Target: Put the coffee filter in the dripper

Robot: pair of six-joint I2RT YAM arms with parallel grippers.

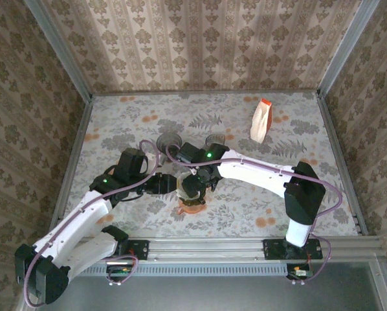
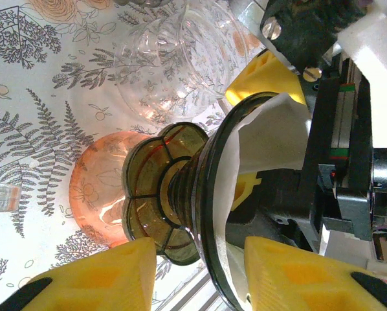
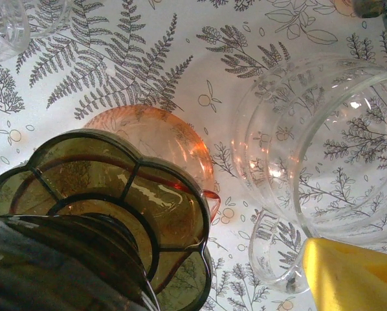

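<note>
The left hand's parted fingers straddle the rim of the olive glass dripper (image 2: 174,194), upright on the pink glass. The right hand (image 2: 257,133) stands parted, the paper filter (image 2: 277,123) between its fingers (image 2: 266,72).

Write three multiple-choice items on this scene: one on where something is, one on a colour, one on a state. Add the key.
1. Where is the white filter?
A. inside the dripper
B. flat on the table
C. in the clear jug

2. What colour is the glass cup by the dripper's base?
A. blue
B. pink
C. black

3. How is the dripper?
A. upside down on the table
B. lying in the jug
C. between the parted left fingers

Key: 1 A, white paper lines the cone. 2 B, its glass shows pink against the table. 3 C, the yellow fingers sit either side of its rim.
</note>
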